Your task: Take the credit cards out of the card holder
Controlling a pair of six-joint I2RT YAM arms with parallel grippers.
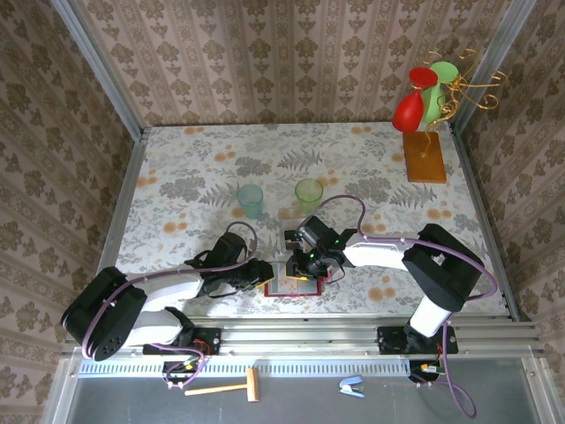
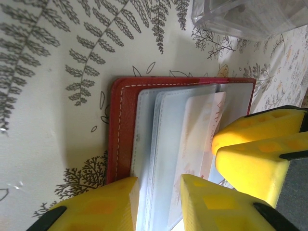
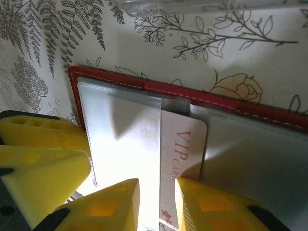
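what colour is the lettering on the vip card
Red-orange lettering on the pale VIP card, clearest in the right wrist view.

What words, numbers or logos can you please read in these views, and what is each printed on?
"VIP CARD": red letters on the pale credit card in the open card holder.
The same card's lettering in the left wrist view: too faint to read.

High rear view looking down, wrist views close, sharing card holder

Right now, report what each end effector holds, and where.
Nothing is clamped. Left end effector: open, astride the card holder at its sleeves' edge. Right end effector: open, astride the VIP card at its exposed end.
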